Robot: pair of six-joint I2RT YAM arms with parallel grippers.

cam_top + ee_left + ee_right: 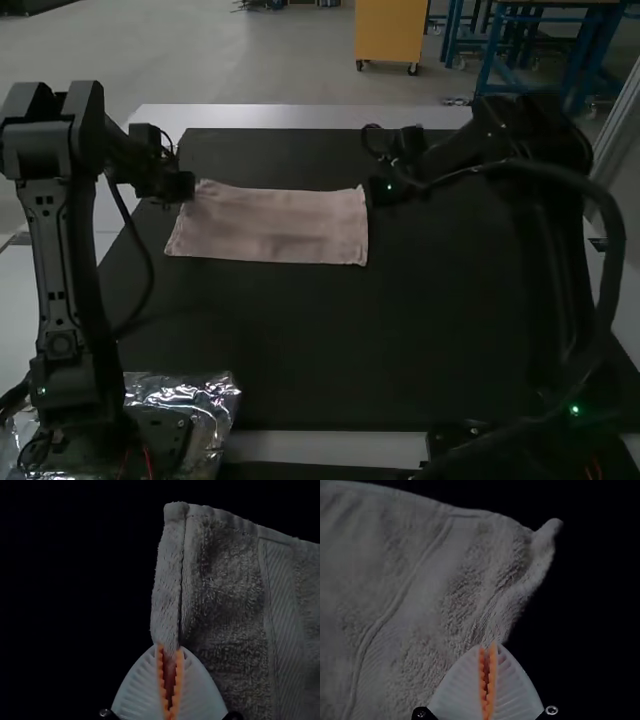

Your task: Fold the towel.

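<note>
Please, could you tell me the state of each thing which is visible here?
Towel: spread wide, slightly rumpled.
Left pincer: shut on the towel's edge.
Right pincer: shut on the towel's edge.
Shiny plastic: crumpled.
Black mat: flat.
Green light, high view's lower right: lit.

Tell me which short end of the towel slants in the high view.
The left end, held by the left gripper: it slants outward toward the near corner, while the right end, at the right gripper, runs nearly straight.

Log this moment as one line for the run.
Fold towel | left gripper: shut on left edge | right gripper: shut on right edge | towel: spread between grippers, over black mat
</note>
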